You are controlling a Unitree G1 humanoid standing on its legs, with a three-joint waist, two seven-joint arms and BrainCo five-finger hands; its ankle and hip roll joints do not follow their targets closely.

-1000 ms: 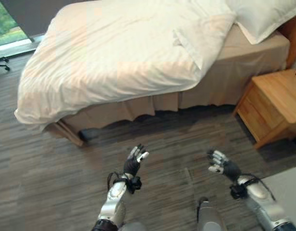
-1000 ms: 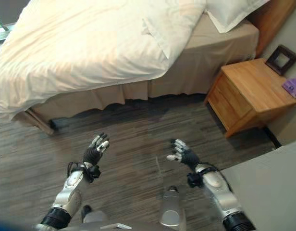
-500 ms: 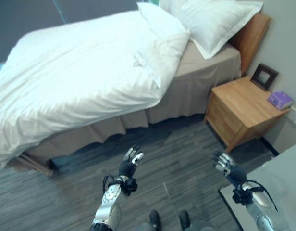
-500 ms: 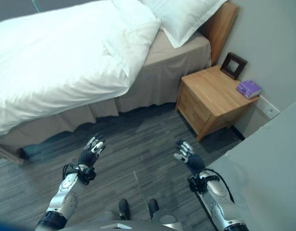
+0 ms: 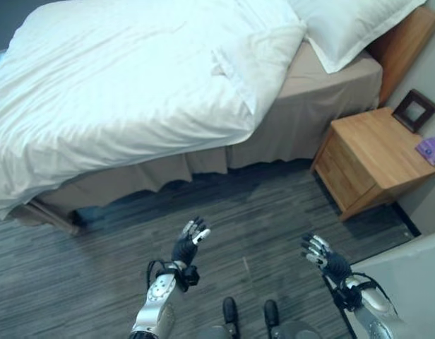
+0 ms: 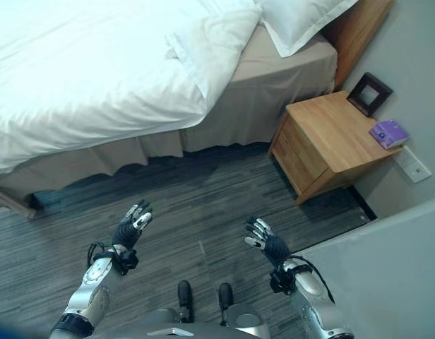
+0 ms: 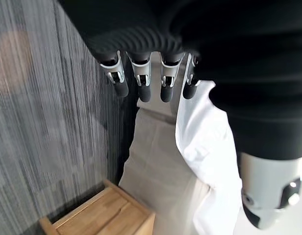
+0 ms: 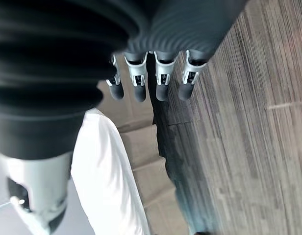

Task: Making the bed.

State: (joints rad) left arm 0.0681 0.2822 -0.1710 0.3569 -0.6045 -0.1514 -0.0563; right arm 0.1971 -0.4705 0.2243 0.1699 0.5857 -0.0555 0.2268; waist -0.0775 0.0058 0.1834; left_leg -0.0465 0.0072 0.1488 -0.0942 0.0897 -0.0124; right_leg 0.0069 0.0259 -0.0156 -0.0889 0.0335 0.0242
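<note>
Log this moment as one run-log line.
left hand: open, empty, over floor | right hand: open, empty, over floor | duvet: corner folded back near pillow | bed: untouched | nightstand: beside bed

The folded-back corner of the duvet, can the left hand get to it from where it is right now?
Probably not yet. The left hand hangs open over the floor, well short of the bed, and the folded duvet corner lies far up by the pillow. Nothing blocks the way.

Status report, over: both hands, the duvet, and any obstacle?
Left hand open, right hand open, both holding nothing. Duvet on bed, corner folded back near pillow. Nightstand beside bed; floor between is bare.
</note>
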